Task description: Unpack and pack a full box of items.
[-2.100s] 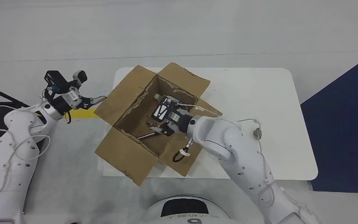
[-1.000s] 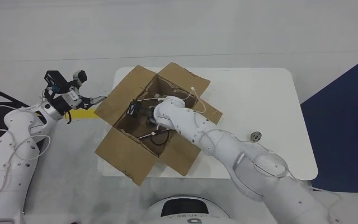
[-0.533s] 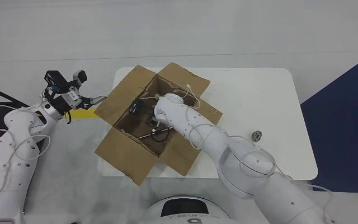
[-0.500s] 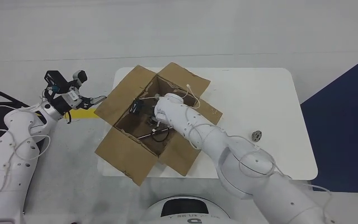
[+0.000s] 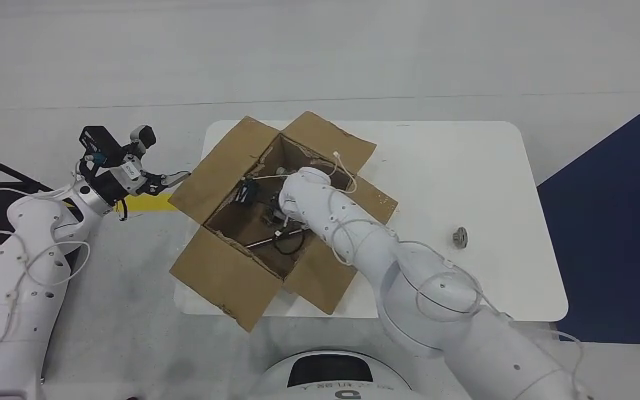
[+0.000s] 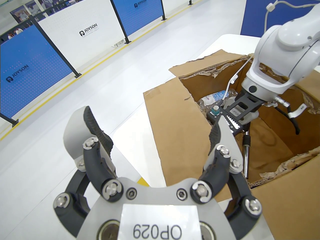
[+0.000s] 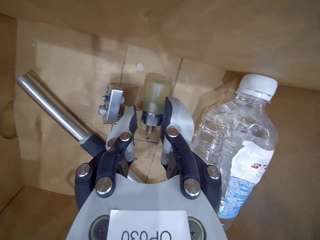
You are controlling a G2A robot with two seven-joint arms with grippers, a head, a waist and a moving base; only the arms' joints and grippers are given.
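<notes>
Several items remain in the box [image 5: 225, 260]: unpacking, mid-pick.
Right end effector [image 7: 151, 108] sits inside, fingers slightly apart astride the rubber-capped stud [image 7: 155, 96] on the box floor, between metal block [image 7: 113, 106] and bottle [image 7: 240, 126]. Next, likely: clamp, lift clear of the walls, set on worktop [image 5: 450, 170]. Left end effector [image 6: 153, 117] is spread wide beside the box.

1 box [image 5: 230, 270], 1 bottle [image 7: 240, 131], 1 steel rod [image 7: 50, 106], 1 metal block [image 7: 113, 106], 1 rubber-tipped stud [image 7: 155, 96], 1 round part [image 5: 460, 237].
</notes>
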